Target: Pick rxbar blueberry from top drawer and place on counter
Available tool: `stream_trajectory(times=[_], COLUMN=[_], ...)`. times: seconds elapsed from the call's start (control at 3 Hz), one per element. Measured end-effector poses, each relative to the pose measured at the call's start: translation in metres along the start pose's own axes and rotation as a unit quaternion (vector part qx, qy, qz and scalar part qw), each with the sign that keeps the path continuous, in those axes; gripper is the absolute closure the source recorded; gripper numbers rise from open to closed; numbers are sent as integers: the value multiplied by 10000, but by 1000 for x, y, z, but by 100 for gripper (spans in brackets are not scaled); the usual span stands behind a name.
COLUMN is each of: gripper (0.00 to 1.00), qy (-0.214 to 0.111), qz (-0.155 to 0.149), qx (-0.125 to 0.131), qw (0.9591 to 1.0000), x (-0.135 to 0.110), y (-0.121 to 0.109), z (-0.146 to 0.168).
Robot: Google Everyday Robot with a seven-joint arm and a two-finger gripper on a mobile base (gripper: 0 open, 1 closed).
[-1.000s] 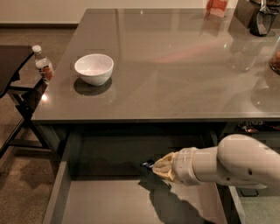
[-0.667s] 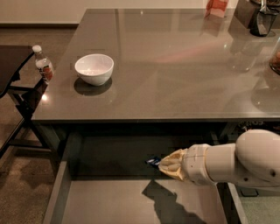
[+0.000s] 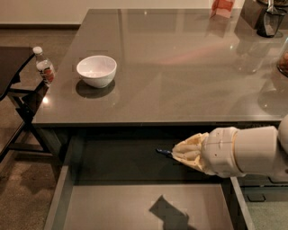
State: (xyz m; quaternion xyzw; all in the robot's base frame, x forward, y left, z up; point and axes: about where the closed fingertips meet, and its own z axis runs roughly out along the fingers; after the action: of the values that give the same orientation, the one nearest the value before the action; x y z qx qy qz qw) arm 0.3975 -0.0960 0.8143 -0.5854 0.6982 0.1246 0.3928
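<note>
Top drawer stands open. Gripper hangs above its floor, just below the counter edge, pinched on the rxbar blueberry, blue tip poking out. Looks like the lift-out step; the next move calls for clearing the edge and setting down away from the white bowl.

Pale wall with dark baseboard ran along top left. Floor brown, speckled, possibly carpet. Dark side table on metal legs stood at left. Soft overhead glare lay on glossy counter. Gripper, over top drawer, pinched rxbar blueberry.
</note>
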Motion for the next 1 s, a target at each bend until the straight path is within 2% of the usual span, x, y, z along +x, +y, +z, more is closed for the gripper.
stream_trajectory(times=[0.33, 0.67, 1.0], gripper=[100, 100, 81], qy=[21, -22, -49], qz=[-343, -677, -751], qx=[405, 821, 866], qw=[9986, 9943, 9934], x=[-45, -103, -116], y=[-44, -97, -104], z=[-32, -46, -48])
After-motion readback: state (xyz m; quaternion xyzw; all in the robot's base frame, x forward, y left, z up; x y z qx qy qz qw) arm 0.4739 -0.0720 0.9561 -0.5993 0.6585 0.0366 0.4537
